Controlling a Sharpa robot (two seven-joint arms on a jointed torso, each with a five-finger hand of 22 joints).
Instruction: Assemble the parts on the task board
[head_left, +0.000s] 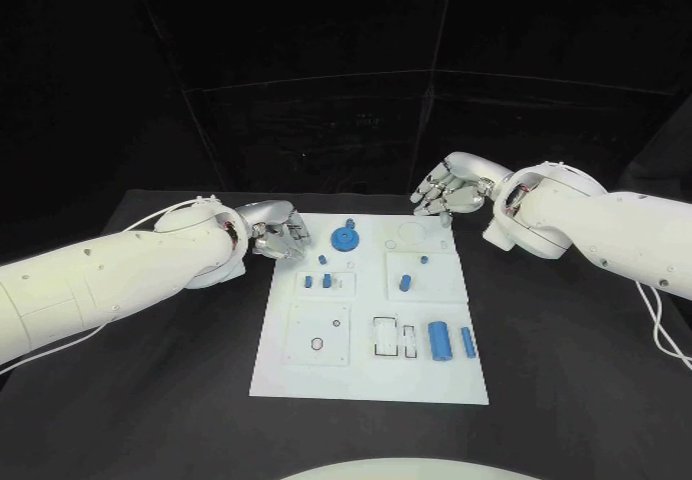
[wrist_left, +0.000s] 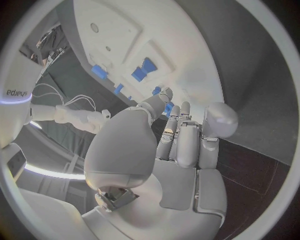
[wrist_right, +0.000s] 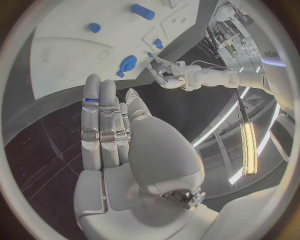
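Blue parts (head_left: 450, 343) on the white task board (head_left: 372, 370), flanked at its far corners by left robot hand (head_left: 278, 238) and right robot hand (head_left: 450, 192), both empty, fingers loosely apart.

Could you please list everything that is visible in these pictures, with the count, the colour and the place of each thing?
table: one, black, under everything.
task board: one, white, flat in the middle of the table.
round part: one, blue, on the far end of the board, nearer the left hand.
small parts: a few, blue, in the middle rows of the board; exact count unclear.
long parts: two, blue, side by side on the near right area of the board.
left hand: one, silver, at the board's far left corner, holding nothing.
right hand: one, silver, above the board's far right corner, holding nothing.
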